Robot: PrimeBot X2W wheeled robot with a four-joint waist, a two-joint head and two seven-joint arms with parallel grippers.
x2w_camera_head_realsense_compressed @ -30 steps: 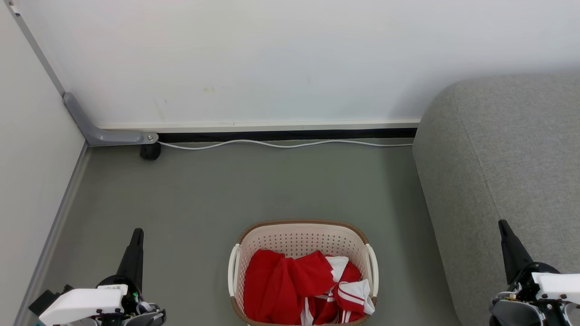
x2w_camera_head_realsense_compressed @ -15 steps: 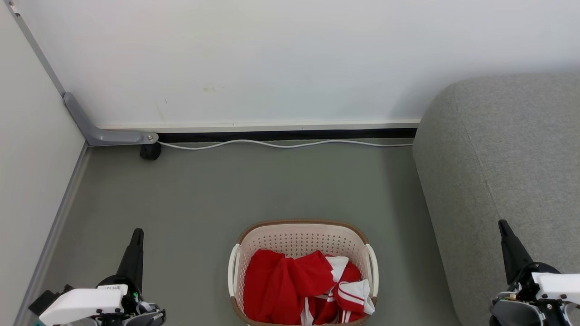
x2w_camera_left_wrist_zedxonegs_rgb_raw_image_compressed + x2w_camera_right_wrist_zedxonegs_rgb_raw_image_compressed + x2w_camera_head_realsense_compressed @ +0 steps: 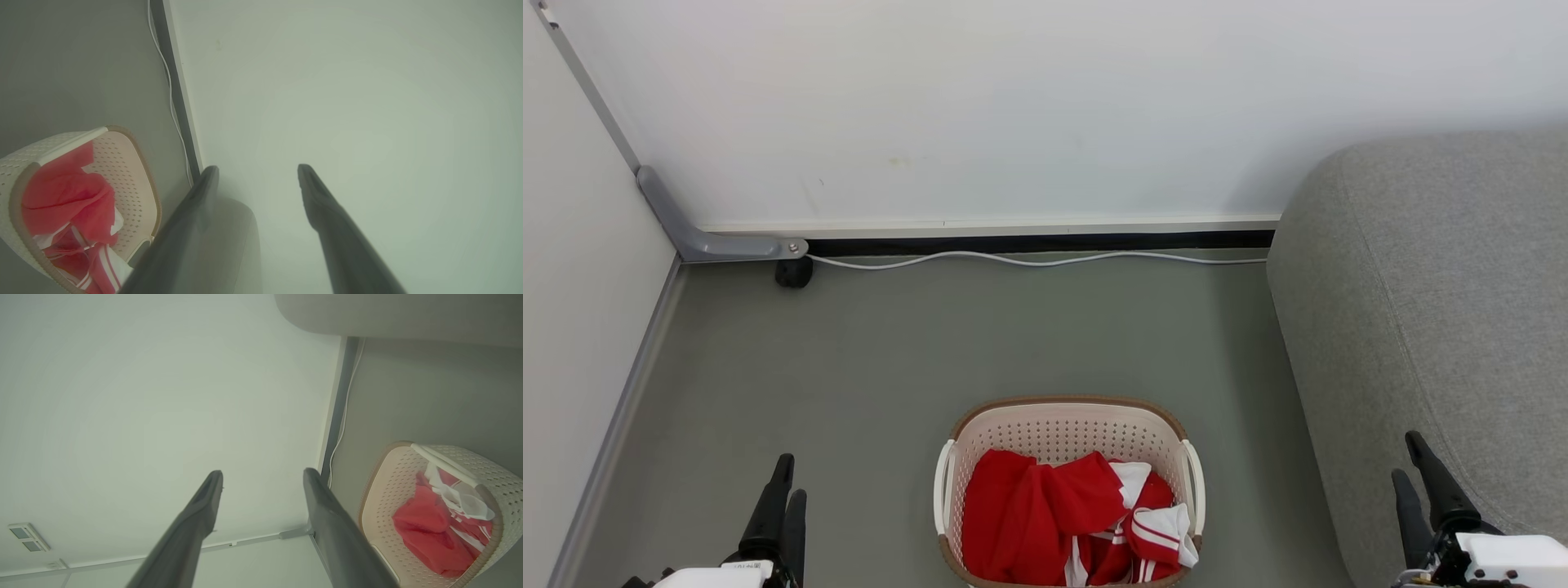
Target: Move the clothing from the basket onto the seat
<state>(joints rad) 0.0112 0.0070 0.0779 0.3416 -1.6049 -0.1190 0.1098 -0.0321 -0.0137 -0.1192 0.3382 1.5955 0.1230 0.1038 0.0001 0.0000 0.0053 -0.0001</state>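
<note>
While my left claw [image 3: 792, 478] and my right claw [image 3: 1404, 456] each hold their two dark fingers spread wide apart with nothing between them, the white wall [image 3: 1013, 106] stands far ahead of both sets of fingertips. The grey seat [image 3: 1437, 286] lies just beside my right claw and runs on ahead of it to the wall. Grey-green floor [image 3: 890, 351] stretches ahead of my left claw. Between the two claws, well apart from each, the cream basket [image 3: 1066, 429] stands on that floor, to the right of my left claw and to the left of my right one. The red and white clothing [image 3: 1029, 514] lies bunched inside the basket, touched by neither claw. Far ahead of both claws, a thin white cable [image 3: 1029, 260] trails along the foot of the wall.
</note>
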